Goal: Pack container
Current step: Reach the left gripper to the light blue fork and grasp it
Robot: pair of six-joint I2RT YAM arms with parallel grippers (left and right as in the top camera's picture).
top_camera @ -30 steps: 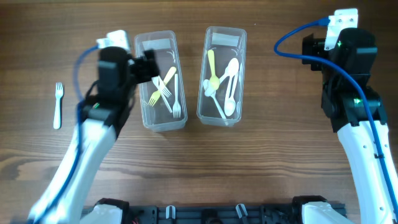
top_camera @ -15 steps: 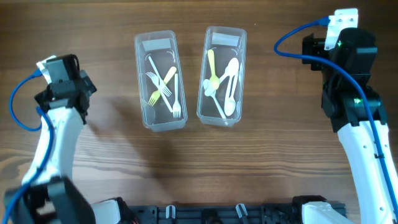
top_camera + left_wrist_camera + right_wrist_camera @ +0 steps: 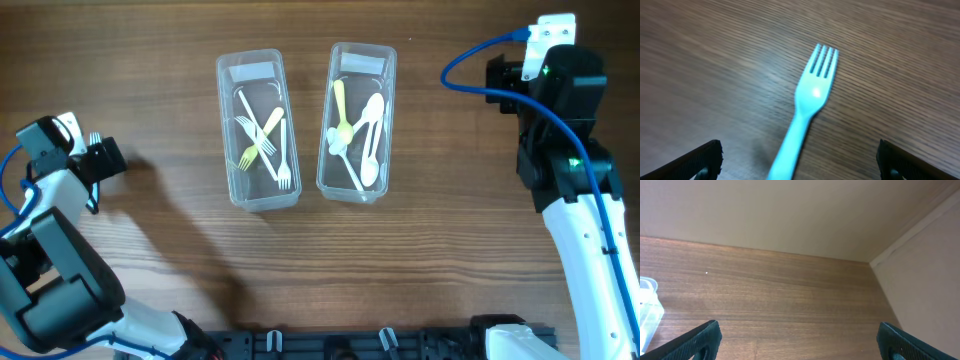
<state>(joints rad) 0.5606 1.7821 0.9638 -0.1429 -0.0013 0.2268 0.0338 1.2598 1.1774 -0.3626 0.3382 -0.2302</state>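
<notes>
A pale plastic fork (image 3: 810, 100) lies on the wood table, tines pointing away, in the left wrist view. My left gripper (image 3: 800, 162) is open, one finger on each side of the fork's handle, just above it. In the overhead view the left gripper (image 3: 97, 160) covers most of the fork; the tines (image 3: 95, 139) and a bit of the handle show. A clear container (image 3: 232, 170) holds several forks. A second clear container (image 3: 385, 130) holds several spoons. My right gripper (image 3: 800, 342) is open and empty, at the far right of the table (image 3: 545, 70).
The two containers stand side by side at the middle back of the wood table (image 3: 420, 260). In the right wrist view a corner of the spoon container (image 3: 647, 310) shows at the left edge, and a pale wall (image 3: 920, 280) rises at the right.
My left arm has swung from over the fork container out to the far left and come down over the loose fork. The right arm has not moved.
</notes>
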